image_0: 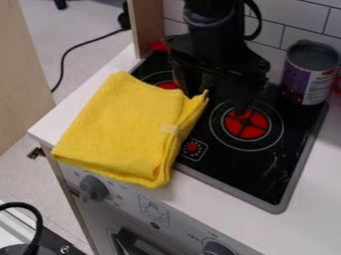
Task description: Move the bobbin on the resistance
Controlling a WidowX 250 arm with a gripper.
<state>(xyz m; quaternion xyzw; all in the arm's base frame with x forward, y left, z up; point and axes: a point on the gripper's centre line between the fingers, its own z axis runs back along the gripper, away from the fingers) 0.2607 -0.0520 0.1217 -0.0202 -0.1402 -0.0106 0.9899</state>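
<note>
The black arm (213, 30) hangs from the top edge, its gripper (216, 102) pointing down over the stovetop (230, 172), fingers wide apart. The purple-and-white can (303, 79) stands to its right, at the stovetop's rear corner.

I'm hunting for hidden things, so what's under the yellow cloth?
The yellow cloth lies partly on the black stovetop and partly on the white counter, hiding part of a red burner. Anything else underneath is covered, so I can't tell.
</note>
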